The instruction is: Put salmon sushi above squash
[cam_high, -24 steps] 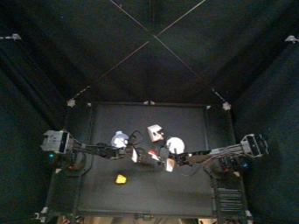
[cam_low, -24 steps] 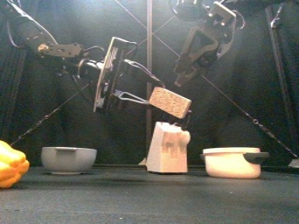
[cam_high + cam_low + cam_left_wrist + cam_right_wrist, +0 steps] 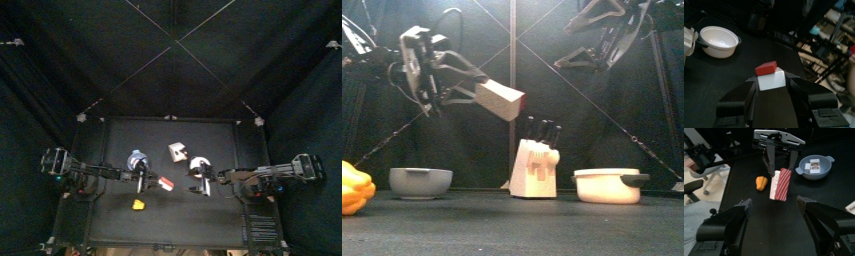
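My left gripper (image 3: 771,84) is shut on the salmon sushi (image 3: 769,76), a small block with a red top and a white base. In the front view the gripper (image 3: 473,90) holds the sushi (image 3: 501,99) high above the table. From above, the sushi (image 3: 166,184) hangs up and to the right of the yellow squash (image 3: 138,203). The squash also shows at the front view's left edge (image 3: 353,187). My right gripper (image 3: 775,213) is open and empty, back on the right (image 3: 214,178); its view shows the sushi (image 3: 781,184) beside the squash (image 3: 762,182).
A blue-and-white bowl (image 3: 138,160) stands behind the squash. A white-and-orange knife block (image 3: 536,168) stands mid-table, and a white pot (image 3: 609,185) to its right. The left wrist view shows the white pot (image 3: 719,41).
The right gripper has drawn back up and to the right, away from the sushi. The left gripper has swung left with the sushi in it.
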`<state>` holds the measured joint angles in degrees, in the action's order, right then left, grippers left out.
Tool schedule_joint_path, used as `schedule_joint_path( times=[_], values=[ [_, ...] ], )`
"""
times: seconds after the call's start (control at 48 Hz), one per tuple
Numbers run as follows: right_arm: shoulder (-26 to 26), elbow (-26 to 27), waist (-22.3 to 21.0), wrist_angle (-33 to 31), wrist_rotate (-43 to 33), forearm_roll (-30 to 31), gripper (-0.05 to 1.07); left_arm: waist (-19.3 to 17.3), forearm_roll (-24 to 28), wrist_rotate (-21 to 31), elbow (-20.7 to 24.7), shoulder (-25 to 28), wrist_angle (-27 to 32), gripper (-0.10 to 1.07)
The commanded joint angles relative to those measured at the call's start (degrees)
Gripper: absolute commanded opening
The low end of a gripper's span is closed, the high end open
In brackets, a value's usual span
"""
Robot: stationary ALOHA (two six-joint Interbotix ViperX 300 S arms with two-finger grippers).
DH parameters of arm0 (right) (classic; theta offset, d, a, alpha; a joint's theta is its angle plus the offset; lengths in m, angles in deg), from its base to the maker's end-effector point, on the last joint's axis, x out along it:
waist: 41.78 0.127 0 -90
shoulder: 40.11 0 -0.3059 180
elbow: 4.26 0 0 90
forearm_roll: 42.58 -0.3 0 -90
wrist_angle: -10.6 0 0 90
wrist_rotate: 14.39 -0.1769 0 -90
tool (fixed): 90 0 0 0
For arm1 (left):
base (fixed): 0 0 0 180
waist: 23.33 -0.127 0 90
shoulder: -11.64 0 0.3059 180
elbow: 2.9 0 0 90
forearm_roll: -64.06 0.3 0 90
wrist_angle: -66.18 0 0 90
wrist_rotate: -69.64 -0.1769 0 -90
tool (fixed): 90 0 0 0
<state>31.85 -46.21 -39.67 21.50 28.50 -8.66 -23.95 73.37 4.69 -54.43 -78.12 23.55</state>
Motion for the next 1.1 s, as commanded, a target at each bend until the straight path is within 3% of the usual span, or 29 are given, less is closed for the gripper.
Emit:
schedule_joint_path(
  times=[0.0,0.208,0.375,0.562,1.083],
  values=[
    [-0.1,-0.8,0.3,4.4,0.4,-0.4,1.01,0.0,0.7,-4.8,-3.0,-2.5,-0.6,0.54],
    [1.6,-1.3,0.4,6.0,0.3,-0.4,1.01,0.3,-1.3,-18.0,-9.2,-4.7,1.1,0.54],
    [1.6,-1.7,0.9,6.0,0.2,-0.9,1.01,0.5,-6.2,-25.8,-11.2,-3.9,4.2,0.54],
    [1.8,-1.8,0.9,6.0,0.4,-1.6,1.01,2.1,-12.0,-28.7,-12.2,-2.5,6.0,0.54],
    [2.2,-1.5,0.9,6.0,0.6,-1.7,1.01,6.9,-12.4,-29.1,-11.7,4.4,6.6,0.55]
  ],
)
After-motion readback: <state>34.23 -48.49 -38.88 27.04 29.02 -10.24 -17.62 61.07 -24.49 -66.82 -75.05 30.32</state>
